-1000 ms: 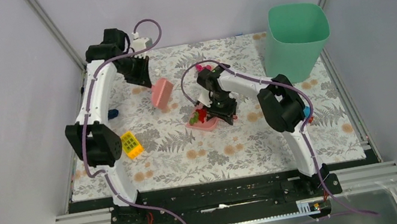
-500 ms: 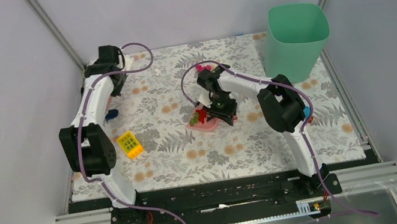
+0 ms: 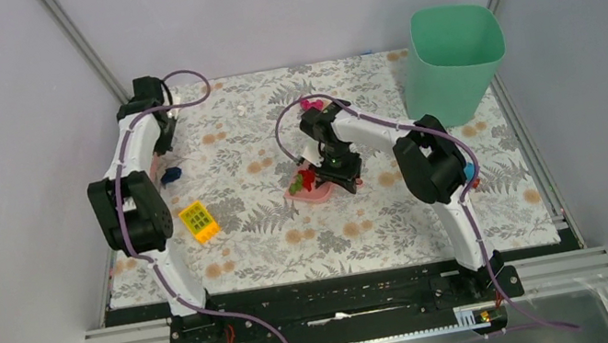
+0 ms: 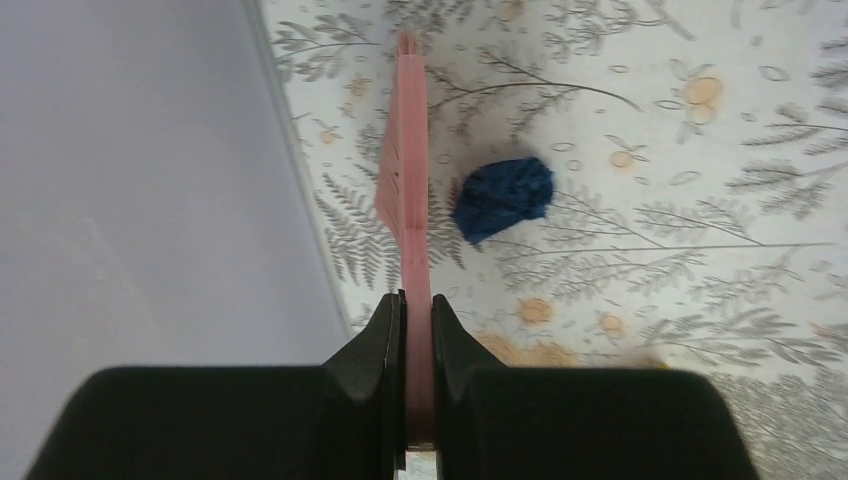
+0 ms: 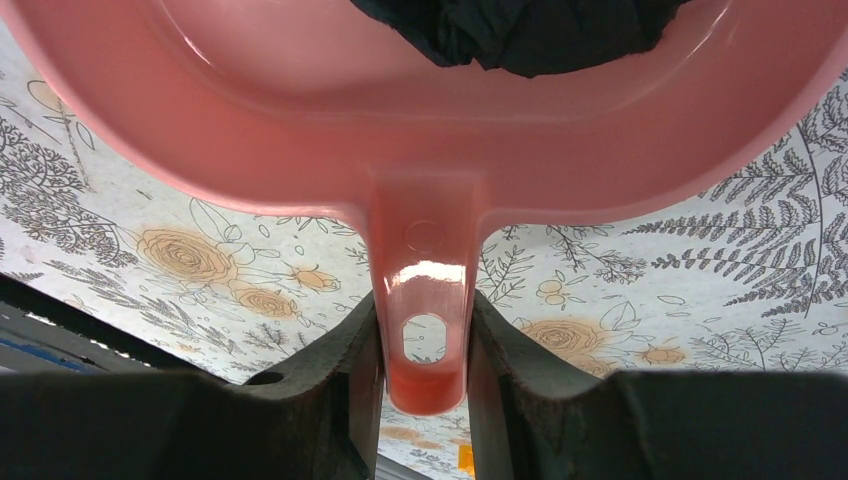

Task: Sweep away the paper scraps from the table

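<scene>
My left gripper (image 4: 418,300) is shut on a thin pink sweeping blade (image 4: 408,180), seen edge-on and standing near the table's left edge. One of the paper scraps, a dark blue wad (image 4: 503,197), lies just right of the blade, also visible from above as the blue wad (image 3: 173,173). My right gripper (image 5: 425,310) is shut on the handle of the pink dustpan (image 5: 300,150), which rests mid-table as the dustpan (image 3: 306,193) in the top view. Red scraps (image 3: 306,175) and a dark wad (image 5: 510,30) sit in the pan. A magenta scrap (image 3: 309,104) lies behind the right arm.
A yellow studded brick (image 3: 200,221) lies near the left arm's elbow. A tall green bin (image 3: 455,62) stands at the far right corner. The grey side wall (image 4: 130,180) runs close along the table (image 3: 340,240) beside the blade.
The left arm has swung from mid-table to the far left edge, carrying the pink blade down beside the blue wad. The right arm and dustpan have stayed put.
</scene>
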`<state>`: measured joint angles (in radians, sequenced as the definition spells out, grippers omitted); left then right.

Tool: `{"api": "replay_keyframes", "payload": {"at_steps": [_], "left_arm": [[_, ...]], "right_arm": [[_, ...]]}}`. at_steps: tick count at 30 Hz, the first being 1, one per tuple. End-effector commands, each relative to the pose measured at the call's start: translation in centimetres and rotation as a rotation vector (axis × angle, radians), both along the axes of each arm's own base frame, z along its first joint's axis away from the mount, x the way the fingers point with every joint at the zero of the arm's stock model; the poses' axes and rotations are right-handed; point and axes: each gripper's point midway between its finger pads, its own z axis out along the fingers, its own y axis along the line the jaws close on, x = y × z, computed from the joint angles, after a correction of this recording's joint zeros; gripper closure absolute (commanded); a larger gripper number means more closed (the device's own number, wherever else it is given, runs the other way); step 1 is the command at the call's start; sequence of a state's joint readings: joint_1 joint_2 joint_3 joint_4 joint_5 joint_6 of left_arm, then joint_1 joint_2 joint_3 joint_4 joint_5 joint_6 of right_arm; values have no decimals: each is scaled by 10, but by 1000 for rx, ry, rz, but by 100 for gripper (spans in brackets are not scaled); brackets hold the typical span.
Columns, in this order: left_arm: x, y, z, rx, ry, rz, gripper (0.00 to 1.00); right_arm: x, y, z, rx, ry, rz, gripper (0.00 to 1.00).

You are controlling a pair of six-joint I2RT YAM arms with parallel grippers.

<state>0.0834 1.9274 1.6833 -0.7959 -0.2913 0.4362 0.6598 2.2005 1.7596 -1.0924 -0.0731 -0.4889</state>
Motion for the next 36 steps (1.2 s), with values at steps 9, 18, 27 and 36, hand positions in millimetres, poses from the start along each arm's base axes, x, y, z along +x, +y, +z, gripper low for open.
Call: {"api": "replay_keyframes", "payload": {"at_steps": [9,18,27,36], "left_arm": [[-29,-110,16,-496,54,-27,100],[-68,-223,29,-768,171,-240,100],[-108,-281,48,-1058,312,-336,100],[-107,-270,60,-985,241,-358,100]], "right_arm": [[-11,14,12,31,21,25,100],[-15,23,11,35,23,46,100],[-17,32,11,49,28,64,100],[-18,27,13,41,4,69,100]]}}
